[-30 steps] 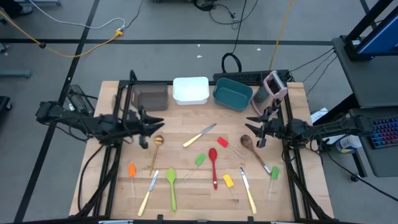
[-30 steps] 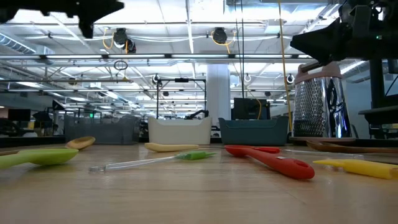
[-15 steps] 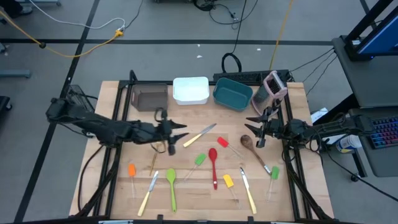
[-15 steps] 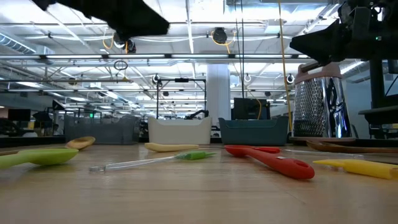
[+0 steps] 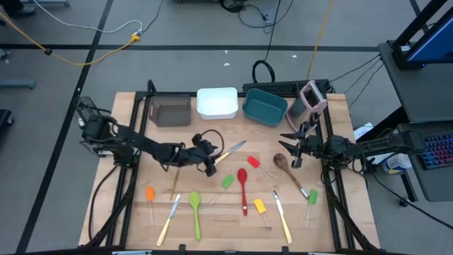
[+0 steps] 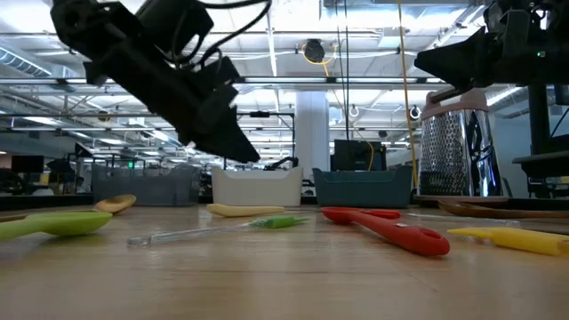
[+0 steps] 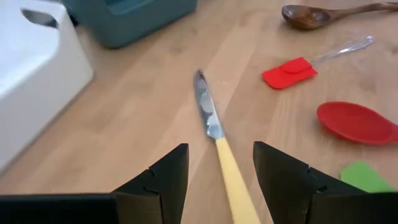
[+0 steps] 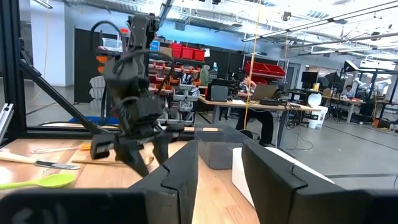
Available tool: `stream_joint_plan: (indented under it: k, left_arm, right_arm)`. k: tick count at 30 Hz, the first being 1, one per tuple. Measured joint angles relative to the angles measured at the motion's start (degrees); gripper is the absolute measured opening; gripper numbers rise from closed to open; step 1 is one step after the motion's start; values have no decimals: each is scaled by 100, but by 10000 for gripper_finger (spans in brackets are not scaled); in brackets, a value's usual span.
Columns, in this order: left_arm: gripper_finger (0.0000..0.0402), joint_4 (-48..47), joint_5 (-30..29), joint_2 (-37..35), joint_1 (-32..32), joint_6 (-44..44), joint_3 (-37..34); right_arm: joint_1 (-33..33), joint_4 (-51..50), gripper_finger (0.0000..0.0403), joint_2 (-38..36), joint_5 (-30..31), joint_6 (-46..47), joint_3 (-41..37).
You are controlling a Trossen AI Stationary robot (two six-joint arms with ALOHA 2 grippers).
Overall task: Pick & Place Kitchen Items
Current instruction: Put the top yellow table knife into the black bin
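A cream-handled knife (image 5: 228,154) lies flat on the wooden table near its middle; it also shows in the left wrist view (image 7: 214,134). My left gripper (image 5: 212,166) is open and hangs above the knife's handle end, one finger on either side of it (image 7: 217,180), touching nothing. In the low view it (image 6: 252,157) is clear of the table. My right gripper (image 5: 291,149) is open and empty, held above the table's right side near a wooden spoon (image 5: 283,164). Red spoon (image 5: 243,185), red spatula (image 5: 253,163), green spatula (image 5: 226,183) and several other utensils lie flat around them.
A brown tub (image 5: 173,112), a white tub (image 5: 217,103) and a teal tub (image 5: 264,106) stand along the far edge, with a pink-and-grey appliance (image 5: 310,97) at the far right. More utensils lie near the front edge: green spoon (image 5: 195,209), orange spatula (image 5: 150,195), yellow spatula (image 5: 260,207).
My left gripper has gone from the table's left side toward the right and down, and now hangs over the cream-handled knife near the middle. No utensil has moved.
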Motion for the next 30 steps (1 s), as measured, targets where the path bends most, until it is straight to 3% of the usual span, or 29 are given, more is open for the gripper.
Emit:
stream_joint_plan:
  k: [7,18,30]
  left_arm:
    - [186,780,206,592,-7,-162,-4]
    - [186,786,313,1219,-11,-727,-4]
    - [186,778,293,1299,-11,-929,-2]
  right_arm:
    - [0,0,116,-2,-1,-1,0]
    - [0,-2,116,-2,-2,-1,0]
    - [0,-2,116,-2,-3,0,0]
